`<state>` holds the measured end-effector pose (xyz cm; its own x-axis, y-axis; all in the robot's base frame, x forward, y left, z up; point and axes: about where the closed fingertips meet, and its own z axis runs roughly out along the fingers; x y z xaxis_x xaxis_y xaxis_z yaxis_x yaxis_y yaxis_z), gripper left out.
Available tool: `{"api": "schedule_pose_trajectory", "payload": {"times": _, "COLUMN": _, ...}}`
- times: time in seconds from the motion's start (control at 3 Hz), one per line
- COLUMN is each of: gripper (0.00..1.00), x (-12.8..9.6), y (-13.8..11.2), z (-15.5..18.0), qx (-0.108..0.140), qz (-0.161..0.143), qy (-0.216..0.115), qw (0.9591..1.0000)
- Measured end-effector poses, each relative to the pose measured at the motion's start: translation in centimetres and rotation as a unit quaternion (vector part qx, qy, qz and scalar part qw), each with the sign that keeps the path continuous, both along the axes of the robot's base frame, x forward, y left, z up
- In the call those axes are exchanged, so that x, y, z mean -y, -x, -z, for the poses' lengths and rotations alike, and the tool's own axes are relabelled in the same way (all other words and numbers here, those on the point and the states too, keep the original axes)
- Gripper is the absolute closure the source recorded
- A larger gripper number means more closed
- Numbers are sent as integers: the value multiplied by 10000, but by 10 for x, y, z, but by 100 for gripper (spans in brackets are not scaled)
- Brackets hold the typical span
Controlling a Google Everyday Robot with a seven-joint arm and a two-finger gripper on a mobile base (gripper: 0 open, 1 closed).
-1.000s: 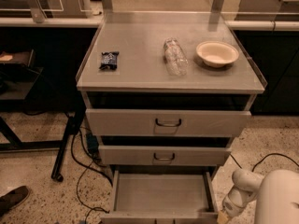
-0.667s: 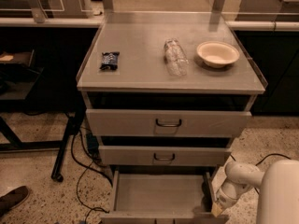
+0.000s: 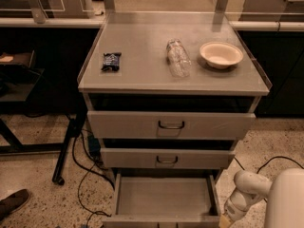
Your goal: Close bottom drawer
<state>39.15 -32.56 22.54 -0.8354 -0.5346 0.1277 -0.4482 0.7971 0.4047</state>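
Floor (image 3: pixel 38 175); bottom drawer (image 3: pixel 164 197) open; end effector (image 3: pixel 224 221) beside.

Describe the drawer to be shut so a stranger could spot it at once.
Find the grey cabinet with a bowl, bottle and snack packet on top. Its bottom drawer, nearest the floor, is pulled far out, bare tray showing, unlike the middle drawer and top drawer. The gripper is beside its right front corner.

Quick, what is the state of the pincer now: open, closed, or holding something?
Pincer: cannot be told. It is at the bottom edge of the view, beside the right front corner of the open bottom drawer.
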Motion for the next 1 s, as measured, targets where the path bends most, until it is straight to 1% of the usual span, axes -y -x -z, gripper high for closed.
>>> {"api": "schedule_pose_trajectory", "payload": {"times": 0.33, "gripper": 100, "x": 0, "y": 24, "z": 10, "qx": -303, "qz": 79, "qy": -134, "qw": 9994}}
{"api": "schedule_pose_trajectory", "payload": {"times": 0.67, "gripper": 100, "x": -1, "y": 29, "z": 13, "qx": -371, "qz": 93, "qy": -164, "qw": 9991}}
{"api": "schedule_pose_trajectory", "payload": {"times": 1.0, "gripper": 100, "x": -5, "y": 27, "z": 30, "qx": -464, "qz": 172, "qy": -199, "qw": 9986}}
